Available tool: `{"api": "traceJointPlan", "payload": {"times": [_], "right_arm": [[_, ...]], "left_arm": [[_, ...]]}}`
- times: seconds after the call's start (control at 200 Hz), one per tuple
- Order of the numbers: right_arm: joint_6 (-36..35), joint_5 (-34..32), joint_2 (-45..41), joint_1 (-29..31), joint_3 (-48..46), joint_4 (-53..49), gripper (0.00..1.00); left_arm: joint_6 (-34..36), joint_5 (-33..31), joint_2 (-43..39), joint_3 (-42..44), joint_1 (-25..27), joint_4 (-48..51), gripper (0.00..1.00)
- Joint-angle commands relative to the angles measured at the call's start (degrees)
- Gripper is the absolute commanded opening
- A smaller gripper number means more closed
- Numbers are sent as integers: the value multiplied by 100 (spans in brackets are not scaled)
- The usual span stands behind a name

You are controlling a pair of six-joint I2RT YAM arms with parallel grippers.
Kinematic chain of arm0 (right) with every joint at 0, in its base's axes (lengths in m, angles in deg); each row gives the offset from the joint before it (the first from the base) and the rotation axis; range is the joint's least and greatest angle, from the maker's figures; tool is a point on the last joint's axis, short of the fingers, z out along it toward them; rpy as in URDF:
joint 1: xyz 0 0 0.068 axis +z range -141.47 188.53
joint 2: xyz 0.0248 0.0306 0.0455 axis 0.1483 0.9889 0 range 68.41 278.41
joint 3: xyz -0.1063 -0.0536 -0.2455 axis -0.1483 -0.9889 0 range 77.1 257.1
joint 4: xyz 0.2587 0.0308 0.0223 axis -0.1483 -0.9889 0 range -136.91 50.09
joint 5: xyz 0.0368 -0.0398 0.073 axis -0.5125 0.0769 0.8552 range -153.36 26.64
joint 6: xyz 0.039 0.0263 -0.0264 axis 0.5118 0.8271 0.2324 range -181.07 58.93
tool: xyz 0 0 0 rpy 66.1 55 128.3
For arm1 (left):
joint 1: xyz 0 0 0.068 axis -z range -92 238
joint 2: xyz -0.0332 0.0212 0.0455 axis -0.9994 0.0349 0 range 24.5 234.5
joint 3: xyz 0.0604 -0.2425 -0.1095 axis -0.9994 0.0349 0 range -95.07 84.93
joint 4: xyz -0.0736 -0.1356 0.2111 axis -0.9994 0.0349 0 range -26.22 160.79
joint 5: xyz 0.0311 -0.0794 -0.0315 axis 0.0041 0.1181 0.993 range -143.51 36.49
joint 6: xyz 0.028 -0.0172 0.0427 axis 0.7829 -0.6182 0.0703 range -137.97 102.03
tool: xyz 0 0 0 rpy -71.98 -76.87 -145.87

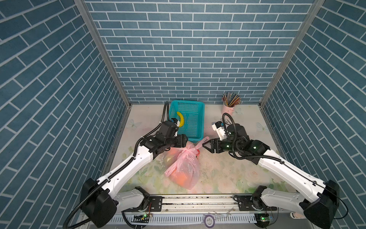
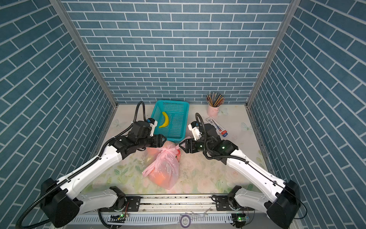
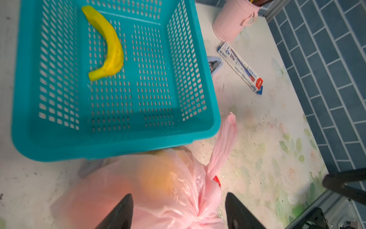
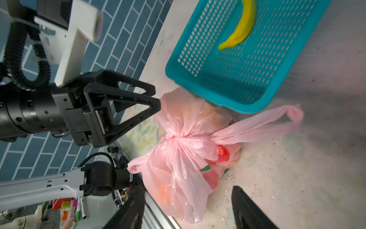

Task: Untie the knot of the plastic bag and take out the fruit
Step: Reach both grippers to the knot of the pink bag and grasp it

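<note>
Bag (image 1: 183, 168) lies mid-surface against the basket (image 1: 200, 136), knot (image 1: 185, 151) tied, fruit (image 1: 181, 177) inside. Left tool (image 1: 185, 141) and right tool (image 1: 205, 144) flank the knot, both with jaws spread wide, gripping nothing.

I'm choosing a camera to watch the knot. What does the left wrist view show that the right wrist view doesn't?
Only the left wrist view: the pink cup and the pen box. Only the right wrist view: the whole left gripper from outside, open beside the plastic bag, and marker pens below the edge of the table. Both: the teal basket holding the banana, and the bag's tied knot.
</note>
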Motion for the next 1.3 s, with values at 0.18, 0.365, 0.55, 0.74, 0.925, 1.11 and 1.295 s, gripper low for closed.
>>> {"api": "traceJointPlan", "payload": {"times": [0.18,0.365,0.55,0.74,0.925,1.11,1.295], "right_arm": [[549,-504,1014,821,-228,881,69],[409,-486,1705,1148,-246,1356,69],[394,-308,2112,1181,-261,1459,50],[387,-390,2061,1182,-442,1574,21],[341,-546,1875,1180,-595,1618,1],[261,-801,1667,1173,-693,1532,0],[235,-1116,1398,1169,-855,1372,0]], "left_arm": [[-93,-516,531,36,360,496,72],[-113,-670,618,273,371,382,65],[-187,-512,614,516,368,49,49],[-170,-503,667,591,360,-41,23],[-117,-545,633,596,333,-81,0],[-113,-612,537,589,304,-83,0],[-73,-684,421,573,210,3,0]]}}
